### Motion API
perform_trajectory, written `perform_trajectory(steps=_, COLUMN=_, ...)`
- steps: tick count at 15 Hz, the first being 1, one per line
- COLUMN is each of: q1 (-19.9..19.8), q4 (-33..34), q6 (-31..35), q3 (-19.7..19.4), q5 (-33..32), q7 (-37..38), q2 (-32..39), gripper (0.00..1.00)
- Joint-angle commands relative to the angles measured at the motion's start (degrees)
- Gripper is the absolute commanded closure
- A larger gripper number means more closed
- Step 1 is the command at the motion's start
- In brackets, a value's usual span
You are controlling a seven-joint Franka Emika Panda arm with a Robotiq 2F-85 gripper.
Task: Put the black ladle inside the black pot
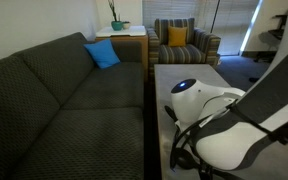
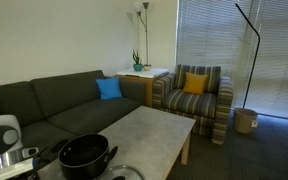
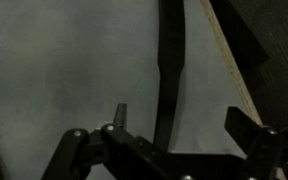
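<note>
Gripper [image 3: 179, 118] hangs wide open over the surface [image 3: 64, 70], its dark metal fingers [image 3: 120, 112] spread well apart. Between them, with a gap on either side, the black ladle [image 3: 170, 50] lies flat on the smooth pale grey top, its long thin matte handle stretching ahead of the gripper. In an exterior view, the round, shallow black pot [image 2: 84, 153] sits on the same surface.

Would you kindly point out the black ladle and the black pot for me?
black ladle [image 3: 168, 60], wrist view, on its handle.
black pot [image 2: 84, 161], in an exterior view, on its outer wall.
</note>
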Motion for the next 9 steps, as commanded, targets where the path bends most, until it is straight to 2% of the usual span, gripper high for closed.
perform_trajectory(steps=1, q1=0.7, q4=-7.0, q6=6.5, q3=-1.6, q5=-0.9, q7=3.5, q2=-2.1, gripper=0.0)
perform_trajectory(steps=9, q1=0.5, q4=-12.9, q6=14.4, q3=-4.1, q5=-3.2, q7=9.0, q2=-2.8, gripper=0.0)
